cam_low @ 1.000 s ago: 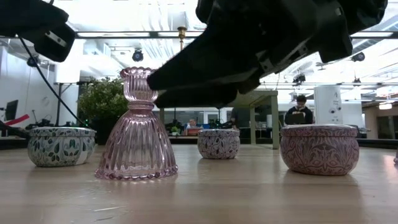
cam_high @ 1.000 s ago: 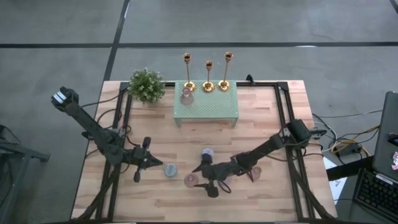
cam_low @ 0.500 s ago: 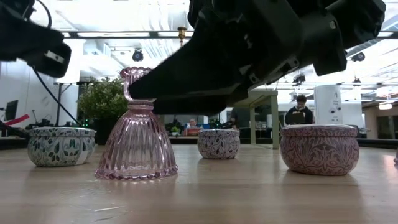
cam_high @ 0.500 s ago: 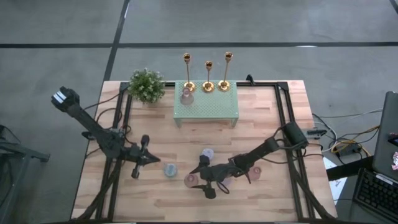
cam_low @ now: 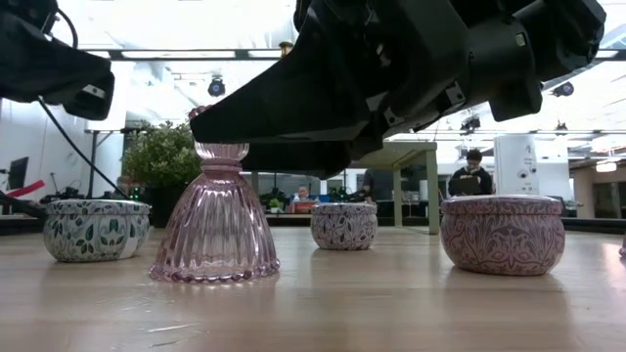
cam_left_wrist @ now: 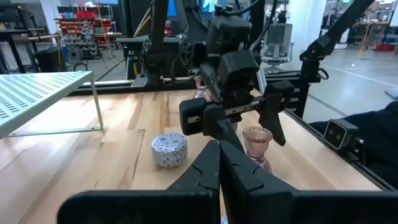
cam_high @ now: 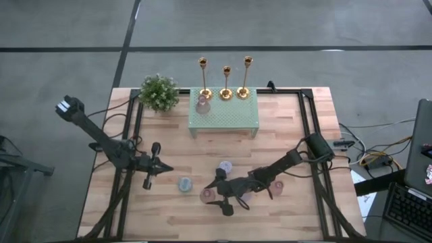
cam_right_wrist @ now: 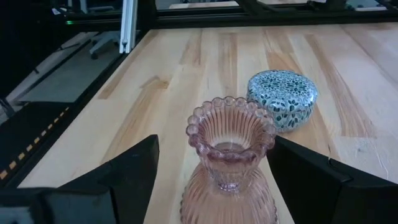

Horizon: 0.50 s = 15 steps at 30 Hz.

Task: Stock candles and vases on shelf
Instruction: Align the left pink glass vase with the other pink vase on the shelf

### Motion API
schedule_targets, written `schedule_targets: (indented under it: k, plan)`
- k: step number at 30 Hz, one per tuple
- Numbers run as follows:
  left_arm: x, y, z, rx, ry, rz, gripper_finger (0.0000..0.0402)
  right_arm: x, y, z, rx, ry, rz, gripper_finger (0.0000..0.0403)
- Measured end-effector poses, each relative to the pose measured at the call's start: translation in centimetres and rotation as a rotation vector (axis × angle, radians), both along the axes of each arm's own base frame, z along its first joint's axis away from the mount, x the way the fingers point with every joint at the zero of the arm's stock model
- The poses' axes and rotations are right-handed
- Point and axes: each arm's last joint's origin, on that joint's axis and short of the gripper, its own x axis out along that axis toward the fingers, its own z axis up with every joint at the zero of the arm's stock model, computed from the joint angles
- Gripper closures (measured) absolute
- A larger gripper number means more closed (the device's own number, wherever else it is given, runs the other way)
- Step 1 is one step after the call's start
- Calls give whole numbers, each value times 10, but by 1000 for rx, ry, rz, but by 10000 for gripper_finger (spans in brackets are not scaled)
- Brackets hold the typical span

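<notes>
the right gripper [cam_right_wrist: 211,168] straddles the ribbed pink glass vase's [cam_right_wrist: 229,163] neck, fingers spread, unclenched, positioned to grasp it for shelving.

Three squat round patterned candle tins: blue-grey tin [cam_high: 184,183], lavender tin [cam_high: 225,166], mauve tin [cam_low: 502,233]. Three pink glass vases seen: one between the right gripper's fingers, one on the table by the right arm, one on the shelf. Three tall gold candlesticks [cam_high: 225,81]. One pale green mesh shelf [cam_high: 233,116]. One leafy potted plant [cam_high: 159,92].
</notes>
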Motion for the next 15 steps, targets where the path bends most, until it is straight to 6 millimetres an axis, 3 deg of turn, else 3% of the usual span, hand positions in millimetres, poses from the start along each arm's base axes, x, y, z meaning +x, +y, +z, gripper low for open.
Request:
schedule_targets:
  k: [15]
  plan:
    - [-10,19,-1,10,36,81,398,1,-1,3,12,-32,-4,173]
